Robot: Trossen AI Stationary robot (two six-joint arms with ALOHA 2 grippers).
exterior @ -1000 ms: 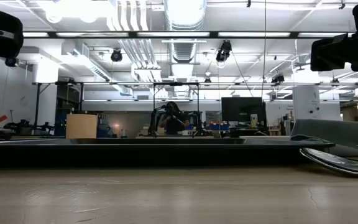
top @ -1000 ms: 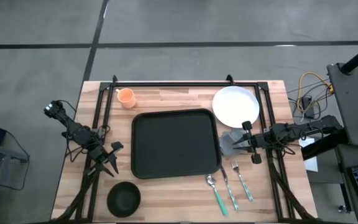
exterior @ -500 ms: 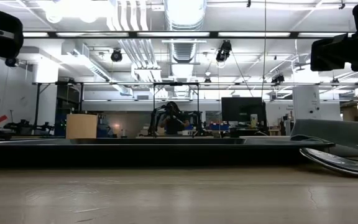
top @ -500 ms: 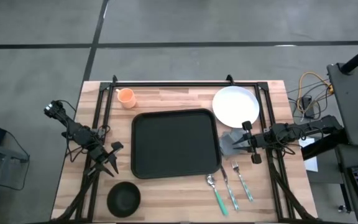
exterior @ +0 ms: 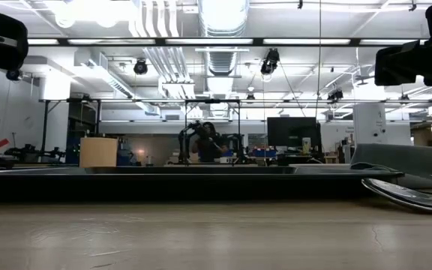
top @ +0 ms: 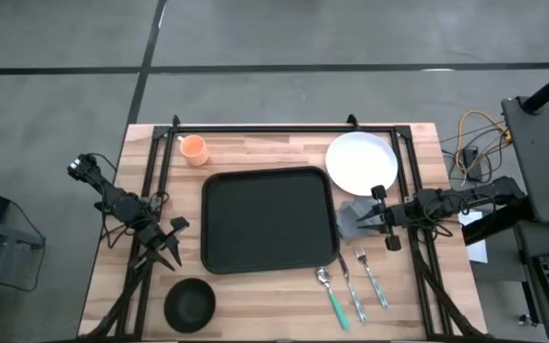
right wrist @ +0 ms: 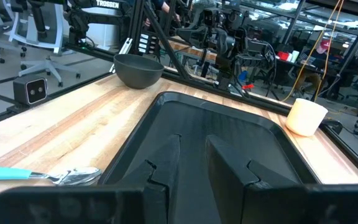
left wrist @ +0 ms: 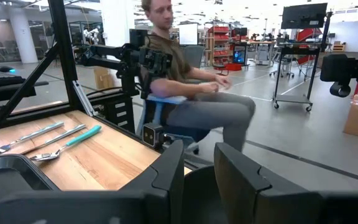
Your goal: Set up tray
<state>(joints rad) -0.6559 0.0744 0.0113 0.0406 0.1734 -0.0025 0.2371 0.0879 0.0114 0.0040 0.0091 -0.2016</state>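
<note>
— Where does the large black rectangular tray (top: 270, 221) with the low rim lie?

— In the middle of the wooden bench (top: 255, 148), long sides running with the bench's long edges, nothing on it.

— What lies around it?

— A small orange cup (top: 193, 149) toward the far left corner, a round white plate (top: 361, 161) toward the far right corner, a dark round bowl (top: 190, 302) by the near left corner, and a folded grey napkin (top: 351, 218) just beside the tray's right edge. A spoon, fork and knife (top: 351, 281) lie side by side near the near right edge.

— And the arms?

— The left gripper (top: 169, 244) hangs left of the tray, its two fingers a narrow gap apart, holding nothing. The right gripper (top: 380, 218) sits over the napkin's right side, jaws narrowly parted, empty as far as the wrist view shows.

— Anyone nearby?

— A seated person (left wrist: 188, 93) beyond the bench.
</note>
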